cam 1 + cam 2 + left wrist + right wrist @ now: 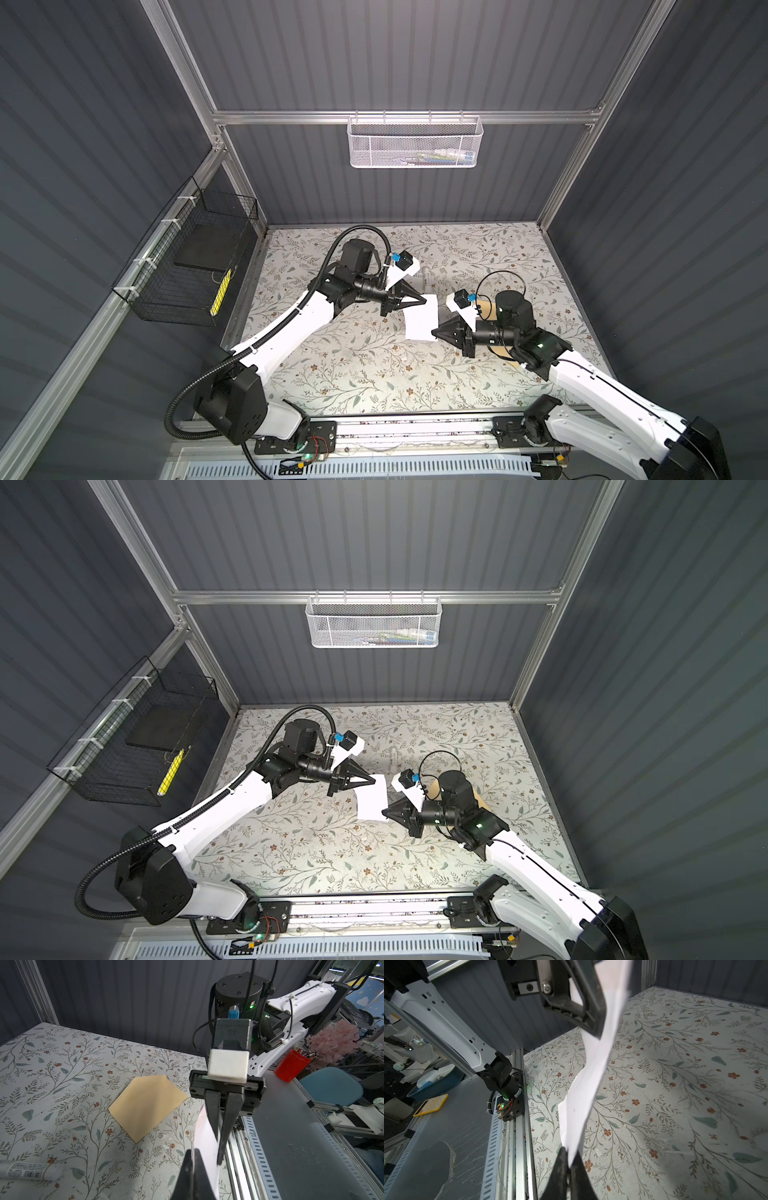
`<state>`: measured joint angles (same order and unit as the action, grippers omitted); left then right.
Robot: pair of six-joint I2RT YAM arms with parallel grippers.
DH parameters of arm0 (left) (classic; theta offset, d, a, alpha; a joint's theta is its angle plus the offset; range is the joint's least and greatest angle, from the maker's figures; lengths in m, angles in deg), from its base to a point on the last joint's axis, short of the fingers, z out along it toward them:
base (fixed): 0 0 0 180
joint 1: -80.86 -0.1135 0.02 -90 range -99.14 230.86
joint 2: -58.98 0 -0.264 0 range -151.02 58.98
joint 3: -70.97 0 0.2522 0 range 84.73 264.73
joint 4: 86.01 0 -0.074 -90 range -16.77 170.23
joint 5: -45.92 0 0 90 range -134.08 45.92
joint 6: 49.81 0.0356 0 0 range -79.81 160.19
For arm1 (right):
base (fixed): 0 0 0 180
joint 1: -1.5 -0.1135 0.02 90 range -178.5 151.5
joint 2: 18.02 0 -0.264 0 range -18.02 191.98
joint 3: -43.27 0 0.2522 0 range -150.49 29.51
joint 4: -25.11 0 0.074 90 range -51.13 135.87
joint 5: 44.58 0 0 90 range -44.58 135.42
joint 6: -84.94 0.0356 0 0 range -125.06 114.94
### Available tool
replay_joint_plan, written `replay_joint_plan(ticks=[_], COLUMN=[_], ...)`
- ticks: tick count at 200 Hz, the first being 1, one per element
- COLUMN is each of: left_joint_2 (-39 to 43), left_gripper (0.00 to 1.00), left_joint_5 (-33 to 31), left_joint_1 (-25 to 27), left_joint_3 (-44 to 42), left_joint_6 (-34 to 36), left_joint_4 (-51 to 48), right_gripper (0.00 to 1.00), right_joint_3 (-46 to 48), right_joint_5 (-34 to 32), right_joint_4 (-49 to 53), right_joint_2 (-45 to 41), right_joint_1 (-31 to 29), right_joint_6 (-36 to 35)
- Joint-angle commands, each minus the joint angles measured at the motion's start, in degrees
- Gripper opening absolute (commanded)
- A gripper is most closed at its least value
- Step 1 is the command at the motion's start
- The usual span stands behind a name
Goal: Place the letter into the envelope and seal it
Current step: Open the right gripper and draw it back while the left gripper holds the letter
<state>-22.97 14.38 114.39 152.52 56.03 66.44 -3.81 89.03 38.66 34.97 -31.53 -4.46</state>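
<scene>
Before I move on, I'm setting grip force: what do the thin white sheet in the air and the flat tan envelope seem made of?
Thin white rectangular sheet: probably light matte paper; it bends and twists in the air. Tan pointed-flap envelope: apparently kraft paper, matte, no gloss, lying flat with crisp straight edges.

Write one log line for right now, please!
left tool shut on letter | right tool at letter, grip unclear | envelope flat on table

We log left arm [291, 332], right arm [602, 390]: white shells, black joints. Left claw [424, 300], right claw [433, 331]: black triangles. Ribbed black hose [361, 227] beside left arm.
</scene>
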Motion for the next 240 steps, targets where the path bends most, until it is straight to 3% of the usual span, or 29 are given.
replay_joint_plan(ticks=[1,19,42,53,87,94,98,103,121,140,176,193,209,240], left_joint_2=[1.63,1.45,1.41,1.48,1.72,1.75,1.71,1.65,1.84,2.6,4.67,5.36,4.74,4.92], left_gripper=[0.0,0.0,0.0,0.0,0.0,0.0,0.0,0.0,0.0,0.0,0.0,0.0,0.0,0.0], left_joint_5=[0.43,0.61,1.03,0.91,1.49,1.39,1.33,1.32,0.11,-7.5,-26.42,-36.16,-41.49,-53.89], left_joint_1=[-1.02,-1.2,-1.55,-1.76,-3.22,-3.35,-3.35,-3.46,-3.85,-4.16,-4.1,-3.8,-2.52,3.19], left_joint_3=[2.17,2.35,2.18,2.17,2.33,2.43,2.41,2.36,1.36,-1.81,-10.57,-14.2,-15.99,-18.87], left_joint_6=[-0.87,-0.98,-0.87,-0.82,-1.16,-1.17,-1.2,-1.16,-3.21,-12.59,-36.8,-48.41,-56.96,-64.89], left_joint_4=[1.42,1.49,1.5,1.36,1.88,1.84,1.85,1.83,3.65,11.94,33.0,40.61,47.05,55.9], right_gripper=[0.38,0.33,0.08,0.01,0.07,0.14,0.31,0.44,0.61,0.77,0.93,0.95,0.99,0.99], right_joint_3=[0.43,0.23,-0.3,0.06,0.89,0.8,0.69,0.64,-0.09,0.66,0.47,1.75,6.42,13.87], right_joint_5=[0.93,1.27,1.0,0.62,-1.16,-1.37,-2.01,-3.08,-6.81,-16.39,-36.09,-37.11,-36.56,-36.38], right_joint_4=[-0.3,-0.15,0.31,0.16,-0.56,-0.9,-0.94,-0.8,-0.14,-4.27,-5.43,-8.07,-18.11,-39.19], right_joint_2=[-0.07,0.92,1.86,1.48,0.1,0.01,-0.11,-0.08,-0.74,-3.74,-10.95,-11.9,-11.48,-7.29], right_joint_1=[-0.23,-0.26,-0.26,-0.27,-0.2,-0.22,-0.27,-0.21,0.04,0.21,0.34,0.3,0.3,-0.11], right_joint_6=[0.01,-0.17,-0.95,-1.34,-1.57,-1.35,-1.26,-0.94,1.09,9.27,30.58,39.55,49.51,59.93])
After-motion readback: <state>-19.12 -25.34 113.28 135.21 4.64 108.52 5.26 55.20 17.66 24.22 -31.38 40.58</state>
